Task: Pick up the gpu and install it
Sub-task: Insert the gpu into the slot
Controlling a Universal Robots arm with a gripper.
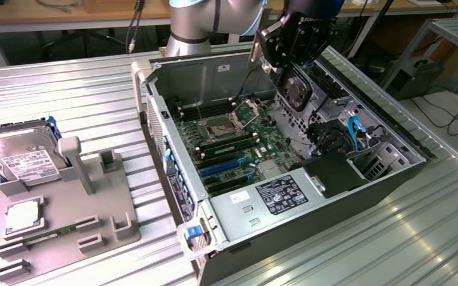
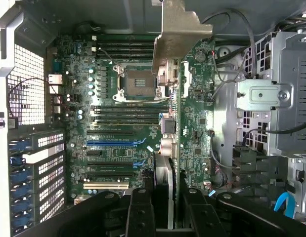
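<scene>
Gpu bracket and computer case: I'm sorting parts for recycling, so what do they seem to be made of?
The bracket of the gpu looks like bare sheet metal, likely steel: dull silver, thin, with a stepped cut edge. The computer case looks like sheet metal too: grey inner walls, folded rims, punched vent holes; its outer skin looks black, perhaps painted.

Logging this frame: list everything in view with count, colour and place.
table: one, ribbed metal, under everything.
computer case: one, dark, open, on the table.
motherboard: one, green, inside the case.
gpu: one, green board with silver bracket, held above the motherboard.
holder: one, grey, exterior view's left of the case.
hard drive: one, silver with white label, upright in the holder.
RAM stick: one, green, lying in the holder.
gripper: one, black, shut on the gpu.
arm: one, grey, behind the case.
</scene>
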